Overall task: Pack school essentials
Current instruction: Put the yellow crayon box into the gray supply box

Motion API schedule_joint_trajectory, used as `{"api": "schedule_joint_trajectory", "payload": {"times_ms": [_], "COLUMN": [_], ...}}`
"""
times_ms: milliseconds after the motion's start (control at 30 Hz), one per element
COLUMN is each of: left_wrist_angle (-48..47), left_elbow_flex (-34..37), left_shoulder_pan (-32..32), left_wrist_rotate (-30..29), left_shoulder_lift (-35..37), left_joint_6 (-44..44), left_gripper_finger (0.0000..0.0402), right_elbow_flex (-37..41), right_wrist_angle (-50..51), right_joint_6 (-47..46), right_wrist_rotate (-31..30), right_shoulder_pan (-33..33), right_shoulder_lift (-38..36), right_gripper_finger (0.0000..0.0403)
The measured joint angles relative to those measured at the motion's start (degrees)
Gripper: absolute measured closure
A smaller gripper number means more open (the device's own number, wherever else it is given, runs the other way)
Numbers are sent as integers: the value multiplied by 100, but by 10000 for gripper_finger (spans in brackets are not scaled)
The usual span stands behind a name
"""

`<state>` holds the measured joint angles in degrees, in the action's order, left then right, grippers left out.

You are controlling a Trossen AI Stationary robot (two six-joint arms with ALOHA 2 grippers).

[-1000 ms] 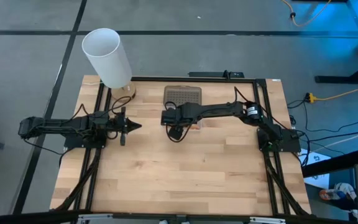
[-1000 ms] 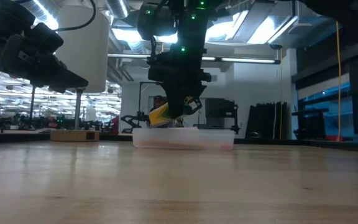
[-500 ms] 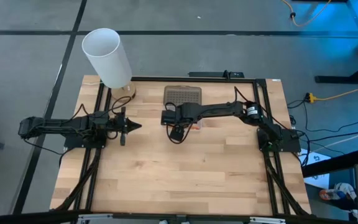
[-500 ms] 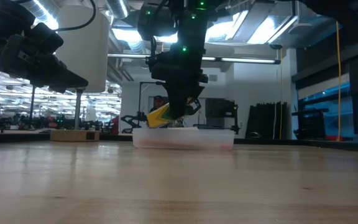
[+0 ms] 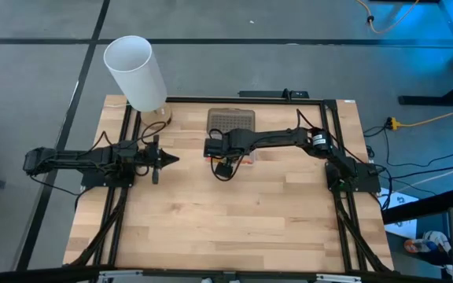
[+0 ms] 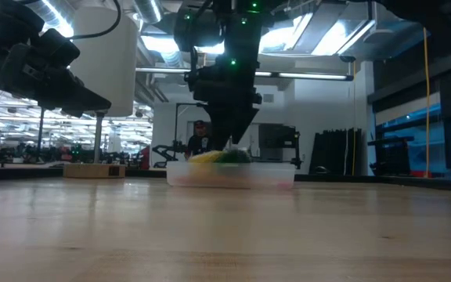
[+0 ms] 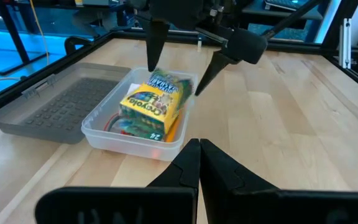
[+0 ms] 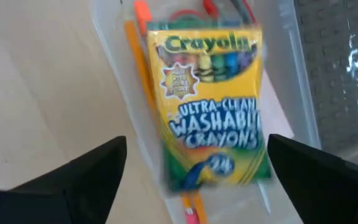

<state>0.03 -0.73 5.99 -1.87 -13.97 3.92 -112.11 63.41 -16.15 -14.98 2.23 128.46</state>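
The right arm is stretched from the right edge toward the upper centre of the high view — its gripper (image 7: pixel 182 62) is pointed downward, fingers spread wide. The left arm is extended from the left edge, its gripper (image 5: pixel 166 159) closed — fingertips pressed together.

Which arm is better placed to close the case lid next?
Right, probably: its open end effector hangs directly over the crayon box in the clear case, beside the lid. The left end effector waits farther away.

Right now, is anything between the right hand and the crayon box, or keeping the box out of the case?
Nothing visible does. The crayon box already lies in the clear case, on the other items, and the right hand hangs open directly above it.
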Motion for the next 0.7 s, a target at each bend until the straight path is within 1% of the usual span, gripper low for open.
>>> {"api": "schedule_joint_trajectory", "payload": {"times_ms": [133,267,367,500,600,700], "left_wrist_angle": [-1,-1,0,0,0,-1], "left_elbow_flex": [0,0,0,0,0,0], "left_shoulder_pan": [1,1,1,-1,1,1], "left_wrist_rotate": [-2,0,-1,-2,-1,-1], "left_shoulder_lift": [-1,0,-1,1,0,0], "left_joint_6": [0,0,0,0,0,0], "left_gripper_finger": [401,401,401,401,401,401], "right_elbow_flex": [-229,-616,-928,-1361,-1641,-1868], "right_wrist_angle": [400,762,1060,1589,1963,2148], "right_joint_6": [20,-15,-155,-312,-353,-621], "right_wrist_rotate": [-44,-319,-339,-398,-660,-911], "right_shoulder_pan": [1,-3,-58,-345,-627,-909], "right_shoulder_lift": [4,4,4,4,4,3], "right_gripper_finger": [12,12,13,13,13,13]}}
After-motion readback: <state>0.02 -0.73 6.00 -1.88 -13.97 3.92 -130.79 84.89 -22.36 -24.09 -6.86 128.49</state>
